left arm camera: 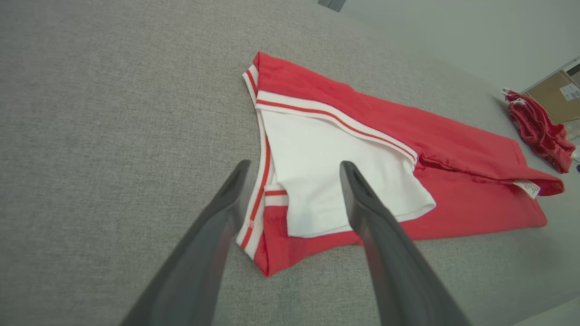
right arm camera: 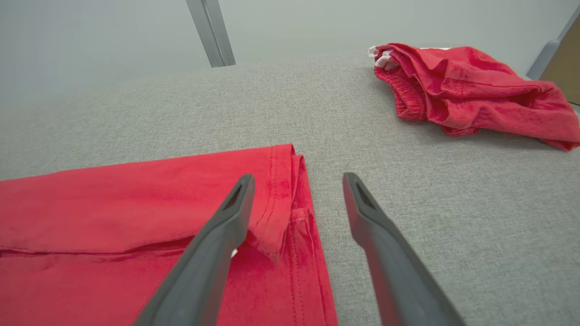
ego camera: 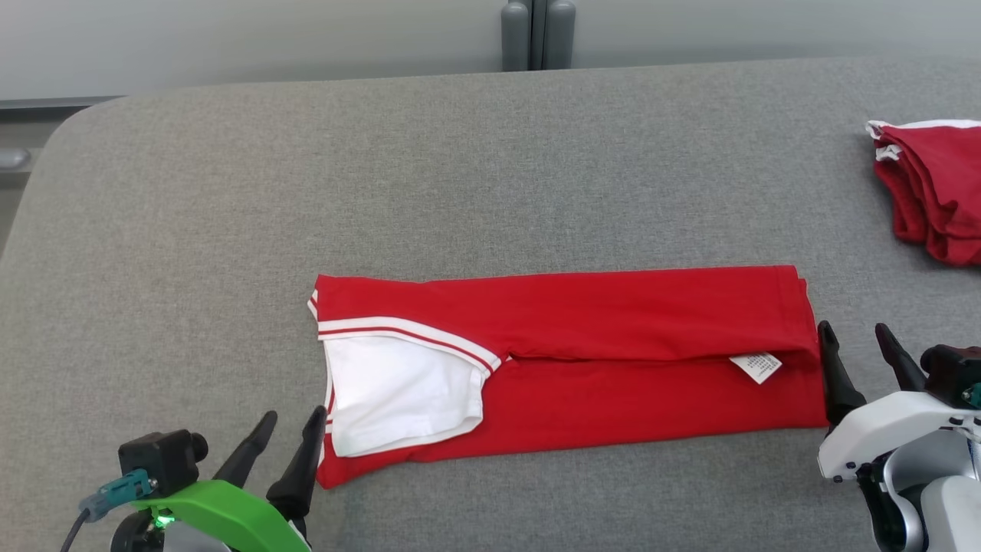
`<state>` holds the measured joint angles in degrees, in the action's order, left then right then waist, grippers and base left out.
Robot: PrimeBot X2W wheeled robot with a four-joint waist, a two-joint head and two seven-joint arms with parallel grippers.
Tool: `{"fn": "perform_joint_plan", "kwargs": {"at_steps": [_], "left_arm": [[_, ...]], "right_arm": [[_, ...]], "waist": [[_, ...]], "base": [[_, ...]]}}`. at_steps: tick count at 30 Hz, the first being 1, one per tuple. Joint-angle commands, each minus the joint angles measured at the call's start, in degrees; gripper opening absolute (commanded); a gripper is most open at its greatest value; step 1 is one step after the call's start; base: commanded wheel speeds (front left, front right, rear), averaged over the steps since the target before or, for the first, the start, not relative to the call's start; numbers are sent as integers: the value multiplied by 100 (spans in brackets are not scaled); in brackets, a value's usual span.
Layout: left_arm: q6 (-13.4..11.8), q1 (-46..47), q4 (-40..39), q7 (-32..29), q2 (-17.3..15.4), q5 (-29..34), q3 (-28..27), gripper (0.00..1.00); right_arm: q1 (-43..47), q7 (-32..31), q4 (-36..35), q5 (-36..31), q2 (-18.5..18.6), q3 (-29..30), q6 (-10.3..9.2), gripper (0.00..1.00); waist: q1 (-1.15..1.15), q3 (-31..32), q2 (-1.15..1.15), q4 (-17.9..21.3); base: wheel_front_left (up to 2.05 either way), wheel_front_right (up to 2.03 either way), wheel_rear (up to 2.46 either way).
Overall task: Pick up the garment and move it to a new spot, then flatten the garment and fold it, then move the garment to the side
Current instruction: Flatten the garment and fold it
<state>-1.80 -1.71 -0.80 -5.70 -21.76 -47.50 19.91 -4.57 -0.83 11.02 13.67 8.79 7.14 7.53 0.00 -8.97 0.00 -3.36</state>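
The red garment [ego camera: 613, 337] lies folded into a long strip mid-tabletop [ego camera: 306, 192], the left gripper [ego camera: 293, 416] spread and empty at its white-trimmed end, the right gripper [ego camera: 852, 330] likewise released beside the opposite end, a crumpled red cloth [ego camera: 935, 192] well apart.

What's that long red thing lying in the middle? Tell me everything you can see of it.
A red shirt of soft knit cloth, folded lengthwise into a long flat band on the gray surface. At its left end lies a white sleeve with striped trim; near the right end a white label peeks from the fold. Nothing grips it.
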Motion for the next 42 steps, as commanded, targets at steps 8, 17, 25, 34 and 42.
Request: {"fn": "perform_joint_plan", "kwargs": {"at_steps": [8, 17, 25, 34, 42], "left_arm": [[-322, 511, 111, 816, 239, 765, 15, 100], [-497, 935, 659, 1412, 724, 1086, 156, 100], [-627, 954, 905, 1694, 766, 1035, -22, 100], [-670, 950, 959, 1759, 700, 1013, -91, 100], [-685, 985, 966, 1760, 674, 1010, -100, 100]], "right_arm": [[22, -371, -150, -110, 22, 212, -9, 100], [-339, -1098, 404, -13, 301, 22, -9, 100], [-684, -1484, 1174, -5, 533, -226, -9, 100], [-854, -1581, 1884, 19, 592, -332, -9, 100], [-1080, -1539, 2359, 170, 603, -432, -15, 0]], "waist": [[0, 322, 0, -100], [0, 396, 0, -209], [0, 278, 0, -415], [0, 245, 0, -535], [0, 212, 0, -448]], "base": [[0, 0, 0], [0, 0, 0], [0, 0, 0], [0, 0, 0], [0, 0, 0]]}}
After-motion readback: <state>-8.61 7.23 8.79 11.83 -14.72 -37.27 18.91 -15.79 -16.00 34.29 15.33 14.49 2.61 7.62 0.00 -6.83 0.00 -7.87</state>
